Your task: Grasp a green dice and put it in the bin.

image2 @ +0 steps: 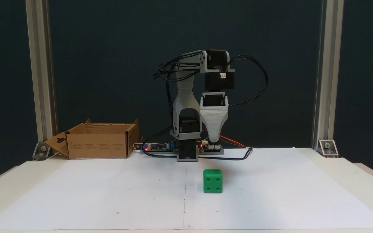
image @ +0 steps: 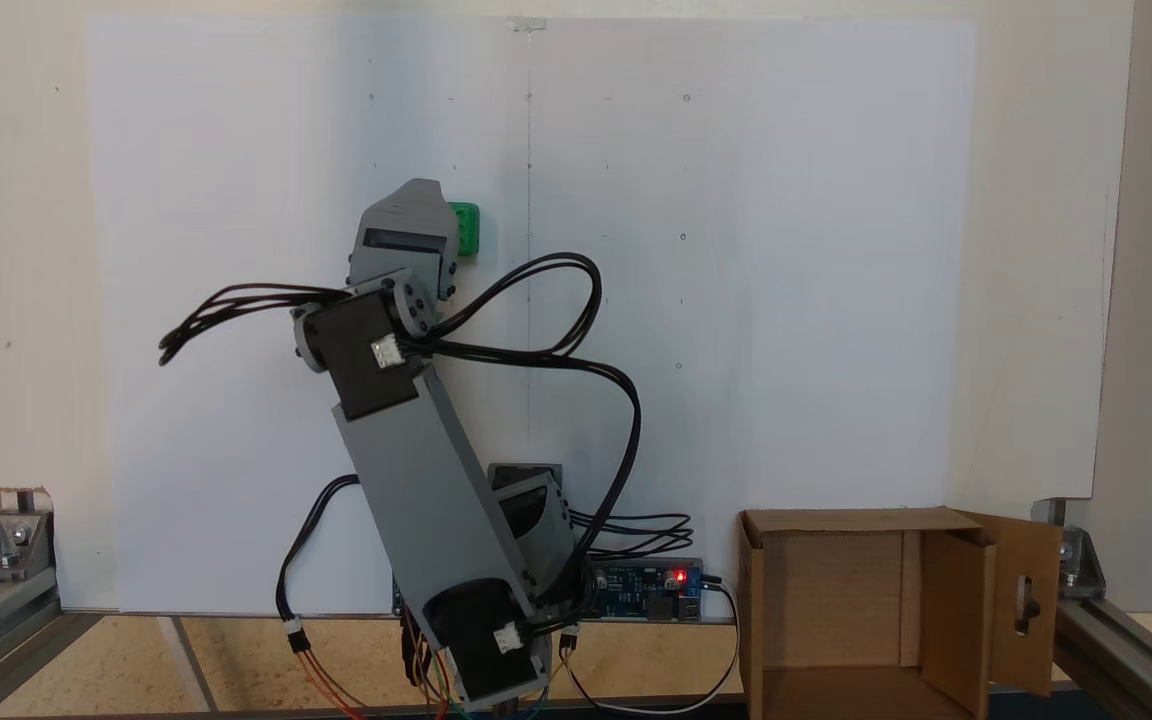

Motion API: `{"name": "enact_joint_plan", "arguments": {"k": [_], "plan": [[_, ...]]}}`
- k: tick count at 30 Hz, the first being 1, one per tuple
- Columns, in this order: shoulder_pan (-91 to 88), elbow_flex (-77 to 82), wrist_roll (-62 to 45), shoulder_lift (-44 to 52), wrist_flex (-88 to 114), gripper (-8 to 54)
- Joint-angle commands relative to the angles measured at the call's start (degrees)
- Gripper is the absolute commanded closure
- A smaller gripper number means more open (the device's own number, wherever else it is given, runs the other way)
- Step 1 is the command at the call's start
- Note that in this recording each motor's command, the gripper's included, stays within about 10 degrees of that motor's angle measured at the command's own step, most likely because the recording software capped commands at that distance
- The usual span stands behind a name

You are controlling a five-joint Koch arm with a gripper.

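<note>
The green dice (image2: 212, 181) rests on the white paper, near the middle of a fixed view, with several pips on its front face. Seen from above, the dice (image: 466, 228) peeks out at the right of the grey gripper head, which covers part of it. My gripper (image2: 215, 139) hangs pointing down, well above the dice and a little behind it. Only one pale jaw faces the camera, so the gap between the jaws is hidden. The gripper (image: 414, 225) holds nothing that I can see. The brown cardboard bin (image2: 97, 145) stands open at the back left; from above, the bin (image: 758, 620) is at the lower right.
The arm's base and a circuit board (image2: 155, 147) with a red light sit at the back of the paper sheet (image2: 108, 194). Black cables (image: 536, 300) loop out around the arm. Aluminium posts (image2: 40, 81) stand at both sides.
</note>
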Motion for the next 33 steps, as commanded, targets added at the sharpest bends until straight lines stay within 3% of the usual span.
{"name": "enact_joint_plan", "arguments": {"k": [1, 21, 33], "plan": [[-0.44, -3.43, 2.46, -0.53, -0.7, 3.0], [2.72, -2.9, 1.67, -6.86, -3.78, 2.2], [2.46, 5.36, 1.49, -6.94, -9.84, 2.3]]}}
